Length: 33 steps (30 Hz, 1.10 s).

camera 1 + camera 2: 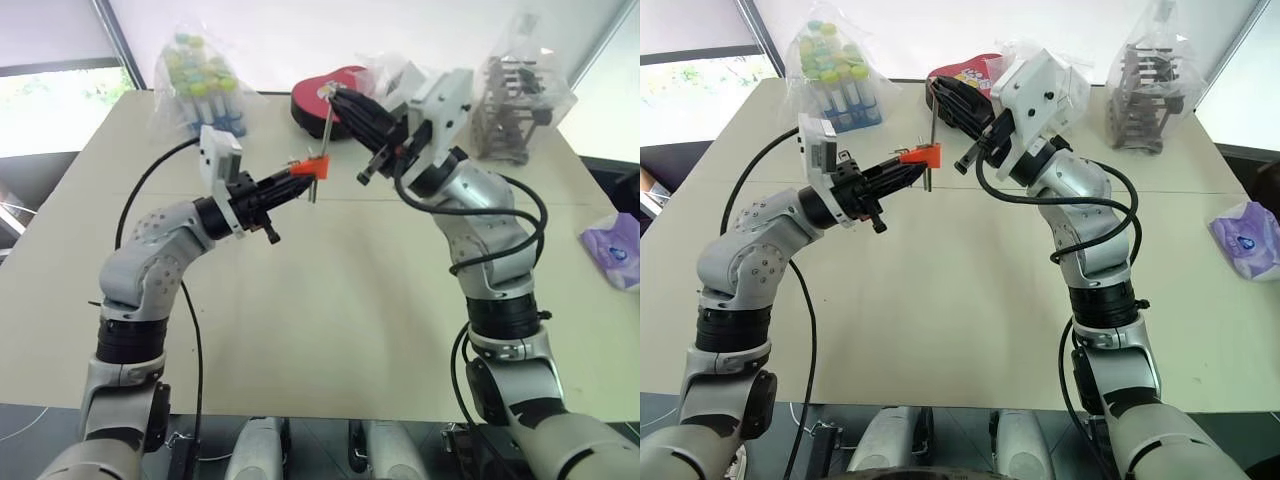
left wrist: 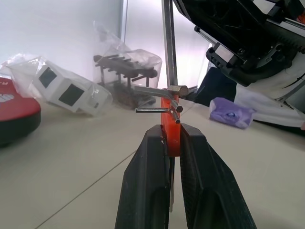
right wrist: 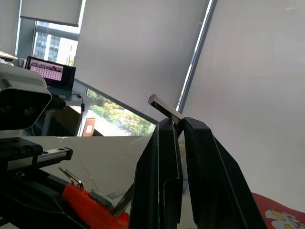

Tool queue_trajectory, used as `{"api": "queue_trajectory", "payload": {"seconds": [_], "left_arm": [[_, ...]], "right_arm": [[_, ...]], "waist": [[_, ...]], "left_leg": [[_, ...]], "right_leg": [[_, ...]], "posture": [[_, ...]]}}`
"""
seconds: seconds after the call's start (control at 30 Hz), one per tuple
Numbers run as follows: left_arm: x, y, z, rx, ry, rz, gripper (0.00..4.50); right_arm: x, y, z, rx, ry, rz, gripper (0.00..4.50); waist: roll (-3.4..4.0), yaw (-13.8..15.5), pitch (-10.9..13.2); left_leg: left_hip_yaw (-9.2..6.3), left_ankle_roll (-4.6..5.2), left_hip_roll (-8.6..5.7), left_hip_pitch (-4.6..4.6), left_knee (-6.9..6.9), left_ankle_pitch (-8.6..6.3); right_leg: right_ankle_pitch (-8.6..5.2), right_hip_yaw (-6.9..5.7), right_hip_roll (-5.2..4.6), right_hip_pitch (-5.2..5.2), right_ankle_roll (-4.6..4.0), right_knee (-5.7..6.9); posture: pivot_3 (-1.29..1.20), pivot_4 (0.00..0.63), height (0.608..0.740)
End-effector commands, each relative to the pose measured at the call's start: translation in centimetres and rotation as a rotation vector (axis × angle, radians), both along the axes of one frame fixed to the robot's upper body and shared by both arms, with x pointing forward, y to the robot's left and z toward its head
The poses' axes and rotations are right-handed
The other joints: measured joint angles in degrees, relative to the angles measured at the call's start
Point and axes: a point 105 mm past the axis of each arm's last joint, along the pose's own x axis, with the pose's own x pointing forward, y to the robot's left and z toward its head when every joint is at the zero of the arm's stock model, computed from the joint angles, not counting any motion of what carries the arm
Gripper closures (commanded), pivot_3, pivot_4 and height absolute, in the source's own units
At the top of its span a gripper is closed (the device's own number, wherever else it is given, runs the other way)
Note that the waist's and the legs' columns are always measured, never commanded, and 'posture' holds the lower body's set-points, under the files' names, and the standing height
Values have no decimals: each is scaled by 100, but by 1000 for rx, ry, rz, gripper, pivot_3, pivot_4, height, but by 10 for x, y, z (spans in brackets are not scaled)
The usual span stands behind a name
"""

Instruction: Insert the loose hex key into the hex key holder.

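Observation:
My left gripper (image 1: 297, 177) is shut on the hex key holder (image 1: 311, 167), a small orange block held above the table. A few short grey keys stick out of the holder (image 2: 170, 129). My right gripper (image 1: 336, 96) is shut on the loose hex key (image 1: 327, 130), a long grey rod. It hangs almost upright from the right gripper (image 3: 175, 123), with its short bent end (image 3: 162, 106) above the fingertips. The rod's lower part runs down at the holder and shows just below it. I cannot tell whether it sits in a slot or passes beside the block.
On the beige table (image 1: 330, 320) at the back lie a red guitar-shaped tin (image 1: 312, 100), a bag of coloured tubes (image 1: 200, 85), a bag of white boxes (image 1: 395, 72) and a bag of dark parts (image 1: 520, 100). A purple packet (image 1: 618, 250) is at the right edge.

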Motion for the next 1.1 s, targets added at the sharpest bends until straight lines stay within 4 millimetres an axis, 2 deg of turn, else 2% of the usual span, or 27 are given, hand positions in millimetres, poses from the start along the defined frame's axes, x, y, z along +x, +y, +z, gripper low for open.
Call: {"api": "queue_trajectory", "payload": {"seconds": [0.03, 1.1], "left_arm": [[-10, -4, 20, -12, -83, -28, 4500], [-9, -5, 21, -5, -81, -29, 4500]], "right_arm": [[-8, -1, 8, 3, -51, 9, 4471], [-3, -7, 16, 16, -77, -35, 4471]], "waist": [[0, 0, 0], [0, 1, 0]], "left_leg": [[0, 0, 0, 0, 0, 0], [0, 0, 0, 0, 0, 0]], "right_leg": [[0, 0, 0, 0, 0, 0], [0, 0, 0, 0, 0, 0]], "posture": [[0, 150, 740], [0, 150, 740]]}}
